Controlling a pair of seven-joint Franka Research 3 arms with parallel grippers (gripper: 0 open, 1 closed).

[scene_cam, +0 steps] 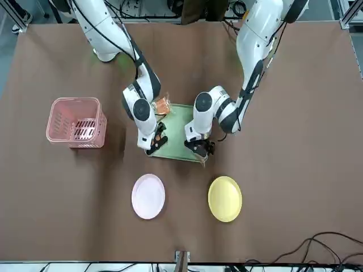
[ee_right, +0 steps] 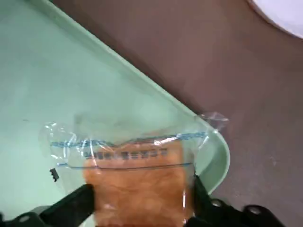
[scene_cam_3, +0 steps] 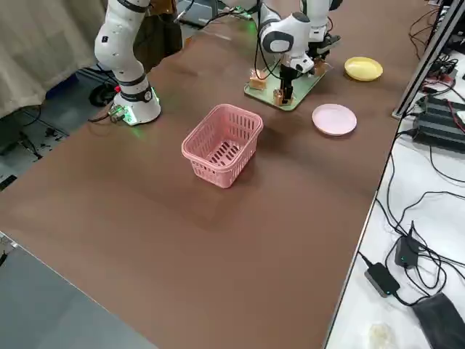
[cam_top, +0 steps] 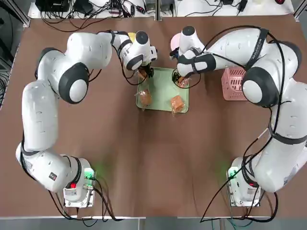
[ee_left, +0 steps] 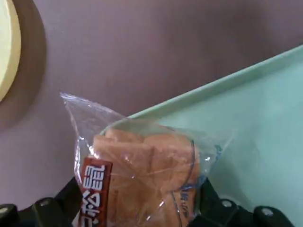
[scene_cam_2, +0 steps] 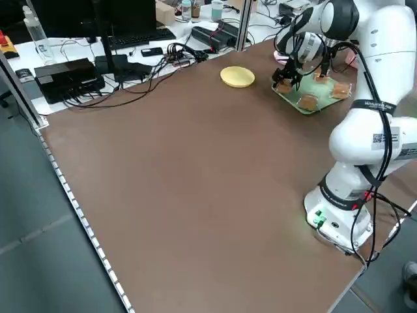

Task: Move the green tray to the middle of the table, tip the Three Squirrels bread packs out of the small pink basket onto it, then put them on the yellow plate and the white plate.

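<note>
1. The green tray [cam_top: 163,91] sits near the middle of the brown table [cam_top: 144,167], with the two grippers low over its far end.
2. The left gripper [ee_left: 137,208] has its fingers spread on either side of a bread pack [ee_left: 142,175] that overhangs the tray's corner nearest the yellow plate [scene_cam: 224,198]; it brackets the pack without clearly pinching it yet.
3. The right gripper [ee_right: 139,203] likewise straddles another bread pack [ee_right: 137,184] at the tray corner nearest the white plate [scene_cam: 148,195]; its fingers look partly drawn in, and whether they press the pack cannot be told.
4. Two more bread packs [cam_top: 145,97] lie on the tray's near half, well apart from the grippers.
5. The small pink basket [scene_cam: 76,122] stands upright on the right arm's side of the table.
6. To grip well, each gripper should probably close on the bread itself, not the loose film, then lift straight up so the tray rim is not snagged.
</note>
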